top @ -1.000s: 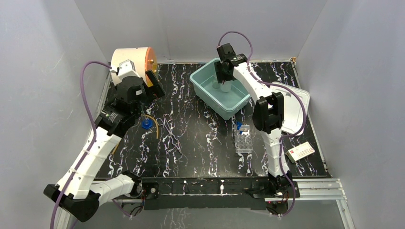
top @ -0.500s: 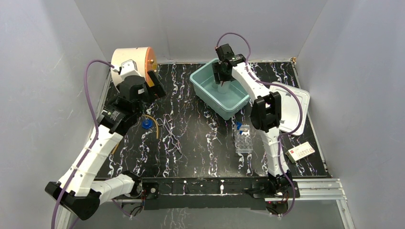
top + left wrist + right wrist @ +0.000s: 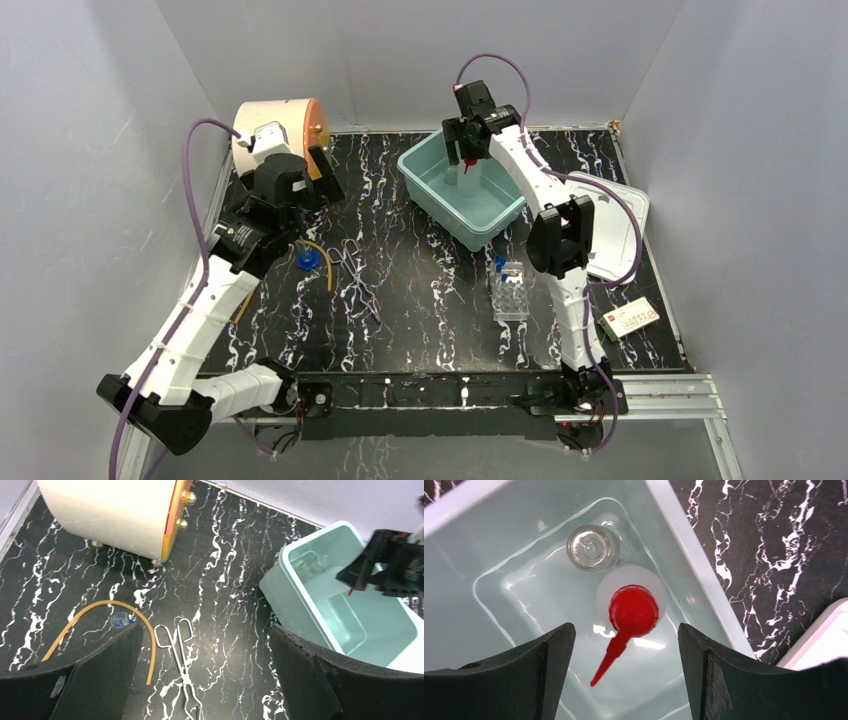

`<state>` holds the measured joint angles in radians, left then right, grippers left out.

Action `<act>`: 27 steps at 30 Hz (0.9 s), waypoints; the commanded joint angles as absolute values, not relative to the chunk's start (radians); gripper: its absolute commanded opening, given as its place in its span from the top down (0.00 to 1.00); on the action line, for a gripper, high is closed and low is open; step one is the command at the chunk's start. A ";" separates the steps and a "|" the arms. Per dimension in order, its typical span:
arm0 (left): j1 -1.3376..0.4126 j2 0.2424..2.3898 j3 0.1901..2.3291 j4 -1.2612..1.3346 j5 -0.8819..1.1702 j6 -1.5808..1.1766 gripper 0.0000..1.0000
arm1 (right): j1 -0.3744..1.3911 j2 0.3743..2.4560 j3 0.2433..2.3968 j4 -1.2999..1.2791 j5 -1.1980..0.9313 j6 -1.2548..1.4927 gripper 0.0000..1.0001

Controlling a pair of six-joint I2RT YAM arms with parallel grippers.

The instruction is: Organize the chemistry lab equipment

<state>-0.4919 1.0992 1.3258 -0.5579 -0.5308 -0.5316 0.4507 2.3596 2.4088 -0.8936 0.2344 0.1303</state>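
A white squeeze bottle with a red nozzle (image 3: 631, 605) stands upright in the teal bin (image 3: 704, 570), next to a clear glass vial (image 3: 592, 547). My right gripper (image 3: 625, 630) is open and empty, above the bottle over the bin (image 3: 440, 205). My left gripper (image 3: 205, 640) is open and empty, above the table near the metal tongs (image 3: 177, 650), the yellowish tubing (image 3: 100, 607) and the blue ring (image 3: 120, 620). The clear tube rack (image 3: 510, 292) with blue-capped tubes (image 3: 500, 263) lies mid-table.
A big cream drum with an orange face (image 3: 275, 125) stands at the back left. A white lid (image 3: 615, 225) lies right of the bin. A small white box with red marking (image 3: 630, 317) lies at the front right.
My right gripper has risen a little above the bin, and the squeeze bottle stands free below it. My left arm has barely moved.
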 commanded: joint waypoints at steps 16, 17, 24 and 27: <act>-0.213 1.173 1.217 -0.903 -0.459 -0.746 0.11 | 0.458 1.759 1.957 -0.560 0.053 0.295 0.23; -0.185 1.186 1.199 -0.878 -0.430 -0.732 0.12 | 0.465 1.743 1.927 -0.545 0.044 0.302 0.23; -0.112 1.282 1.161 -0.648 -0.252 -0.591 0.18 | 0.488 1.678 1.810 -0.501 0.006 0.331 0.23; -0.109 1.324 1.183 -0.618 -0.272 -0.557 0.16 | 0.494 1.678 1.807 -0.504 -0.039 0.331 0.24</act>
